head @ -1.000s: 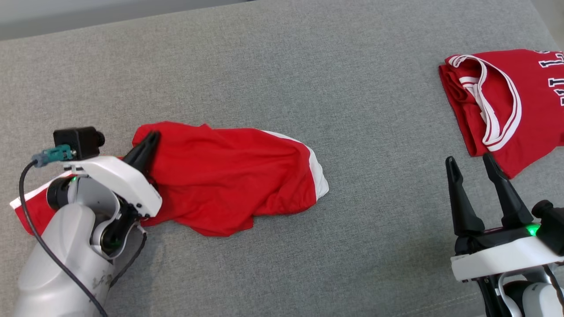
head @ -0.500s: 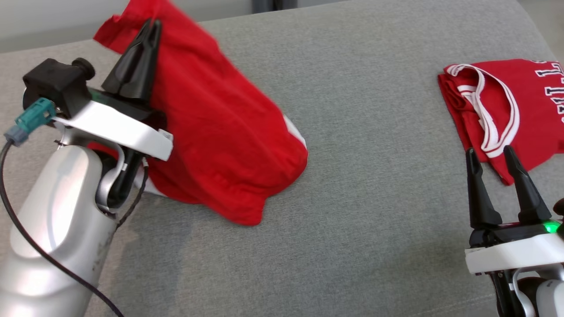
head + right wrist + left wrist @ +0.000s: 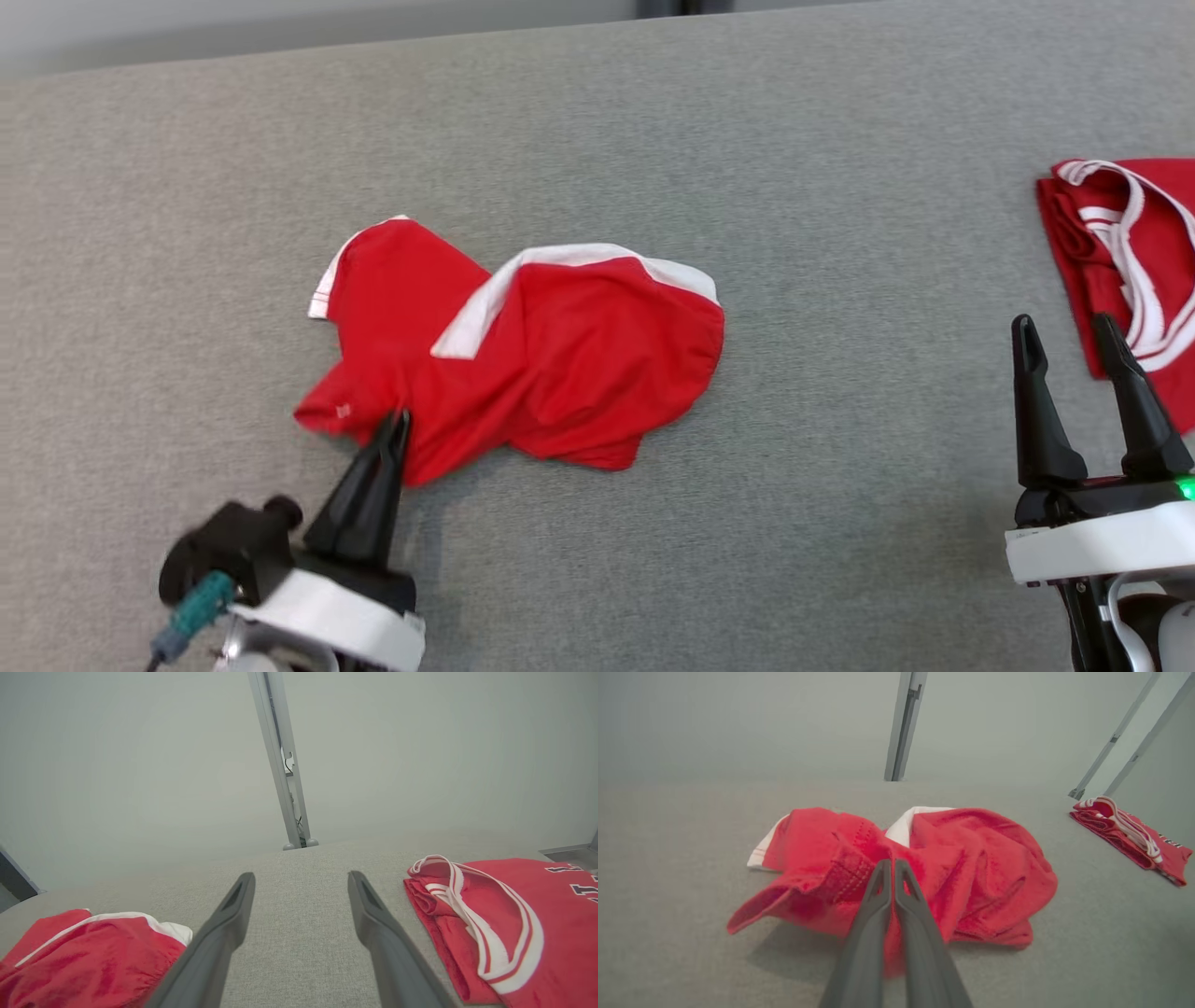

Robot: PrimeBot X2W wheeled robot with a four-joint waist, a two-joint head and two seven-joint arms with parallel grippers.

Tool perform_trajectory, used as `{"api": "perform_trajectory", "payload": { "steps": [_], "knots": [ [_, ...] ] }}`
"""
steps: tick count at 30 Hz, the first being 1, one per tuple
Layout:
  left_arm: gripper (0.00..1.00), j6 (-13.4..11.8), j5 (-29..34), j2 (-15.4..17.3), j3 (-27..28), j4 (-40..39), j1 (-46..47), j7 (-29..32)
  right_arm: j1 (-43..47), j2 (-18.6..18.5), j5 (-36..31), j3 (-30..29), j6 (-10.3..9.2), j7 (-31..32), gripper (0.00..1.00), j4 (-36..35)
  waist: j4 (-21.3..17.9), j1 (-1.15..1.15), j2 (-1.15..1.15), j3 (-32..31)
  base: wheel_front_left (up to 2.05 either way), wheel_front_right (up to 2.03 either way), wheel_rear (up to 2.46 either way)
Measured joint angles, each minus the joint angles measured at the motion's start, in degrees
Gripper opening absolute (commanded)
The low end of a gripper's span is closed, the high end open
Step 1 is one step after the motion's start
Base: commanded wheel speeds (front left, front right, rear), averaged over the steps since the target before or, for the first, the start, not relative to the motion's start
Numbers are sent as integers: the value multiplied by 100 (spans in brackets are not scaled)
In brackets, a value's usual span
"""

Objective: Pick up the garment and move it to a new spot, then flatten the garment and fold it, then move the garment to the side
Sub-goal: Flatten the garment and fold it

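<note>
Tightly closed, left pincer grips edge of red garment.

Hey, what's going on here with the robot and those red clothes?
The robot is working on a crumpled pair of red shorts with white trim, lying in a heap on a grey padded surface. Its left hand is shut on the near edge of the shorts, a little above the surface. Its right hand is open and holds nothing, sitting beside a folded red jersey off to the right. The shorts are not yet flattened or folded.
</note>
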State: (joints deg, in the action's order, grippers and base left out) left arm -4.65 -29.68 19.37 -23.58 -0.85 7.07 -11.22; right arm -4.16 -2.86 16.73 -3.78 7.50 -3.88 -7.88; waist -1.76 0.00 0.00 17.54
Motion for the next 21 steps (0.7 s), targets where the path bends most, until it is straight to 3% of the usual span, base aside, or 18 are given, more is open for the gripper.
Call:
{"api": "perform_trajectory", "payload": {
  "steps": [6, 8, 13, 21],
  "knots": [
    [0, 52, -222, -138, -43, 553, -450, -146, -30, 2, -11, -48, 0, 90, 100, -64, 282, 0, 0, 29, 0, 0, 0],
    [100, 110, -333, -301, -47, 821, -454, -196, -30, 2, -12, -76, 0, 138, 100, -73, 382, 0, 0, 15, 0, 0, 0],
    [100, 37, -277, -430, 156, 680, -320, -305, -30, 1, -102, -114, 0, 158, 100, -107, 426, 0, 0, -78, 0, 0, 0],
    [100, -447, 119, -263, 525, -40, -80, -310, 18, 1, -330, -141, 0, 207, 100, -100, 358, 0, 0, -365, 0, 0, 0]
  ]
}}
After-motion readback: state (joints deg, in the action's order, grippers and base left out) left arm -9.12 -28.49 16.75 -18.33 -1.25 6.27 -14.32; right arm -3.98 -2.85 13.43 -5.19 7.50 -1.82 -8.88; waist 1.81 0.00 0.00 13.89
